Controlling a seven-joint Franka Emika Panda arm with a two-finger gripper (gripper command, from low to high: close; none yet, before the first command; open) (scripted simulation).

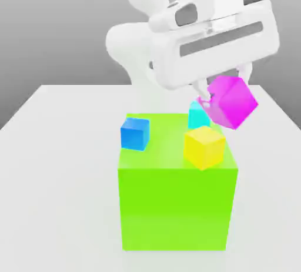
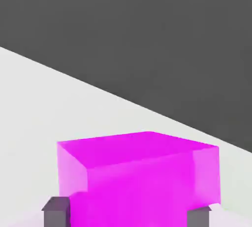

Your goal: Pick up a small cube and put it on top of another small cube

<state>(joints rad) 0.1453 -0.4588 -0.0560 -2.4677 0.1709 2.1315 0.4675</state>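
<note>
Up in the air, the gripper (image 1: 223, 88) had its jaws clamped on the small magenta cube (image 1: 233, 101), which hung tilted, clear of everything beneath it. From the hand view the cube (image 2: 140, 174) sat between the two dark fingertips (image 2: 55, 210), one at each side. Below stood a big lime-green block (image 1: 174, 206) on the white table (image 1: 53, 165), with a blue cube (image 1: 135, 133), a yellow cube (image 1: 204, 146) and a cyan piece (image 1: 197, 115) on its top.
</note>
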